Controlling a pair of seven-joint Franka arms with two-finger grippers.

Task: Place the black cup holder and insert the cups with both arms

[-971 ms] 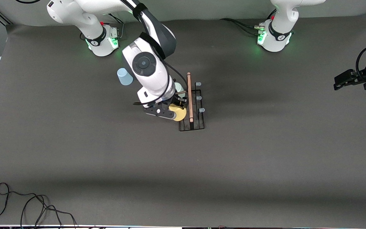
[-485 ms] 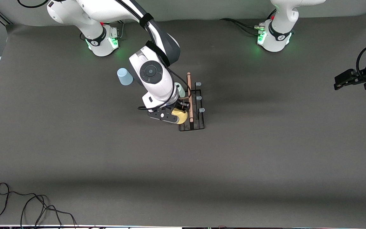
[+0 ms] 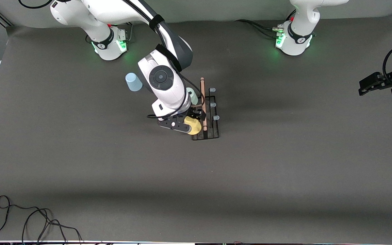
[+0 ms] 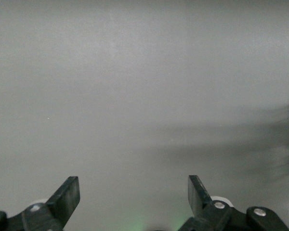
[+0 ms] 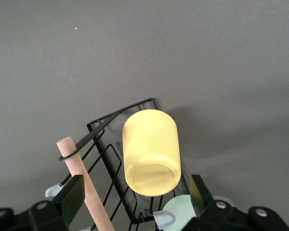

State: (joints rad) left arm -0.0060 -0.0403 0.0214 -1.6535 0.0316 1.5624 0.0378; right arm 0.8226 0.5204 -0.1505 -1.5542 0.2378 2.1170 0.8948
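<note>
While the right gripper (image 3: 191, 124) hangs low over the black cup holder (image 3: 213, 131), its fingers (image 5: 72, 192) stand spread, one on each side of the yellow cup (image 3: 193, 125), with clear gaps to the cup's wall. Nothing is pinched.

- Cup holder: stands on the grey table (image 3: 284, 170) near mid-table. Wooden rod handle (image 3: 202, 98) runs 12 to 6 o'clock in the front view.
- Yellow cup: on the holder at its 7 o'clock corner, on the side of the rod toward the right arm's end. It lies tilted, its closed base toward the wrist camera. In the right wrist view (image 5: 150, 149) it rests over the wire base (image 5: 106, 144). Cannot tell which prong carries it.
- Grey-green cup (image 3: 192, 95): on the same side of the rod, at 12 o'clock from the yellow cup, partly hidden by the right arm.
- Light blue cup (image 3: 133, 82): mouth down on the table, at 10 o'clock from the holder, well apart from it.
- Three pale blue prong caps (image 3: 212, 90) show bare on the side toward the left arm's end.
- Left gripper (image 3: 364, 88): waits at 3 o'clock from the holder, at the table's edge, fingers (image 4: 67, 197) spread wide, nothing between them.
- Loose black cable (image 3: 29, 221) lies at the table's 7 o'clock corner.
</note>
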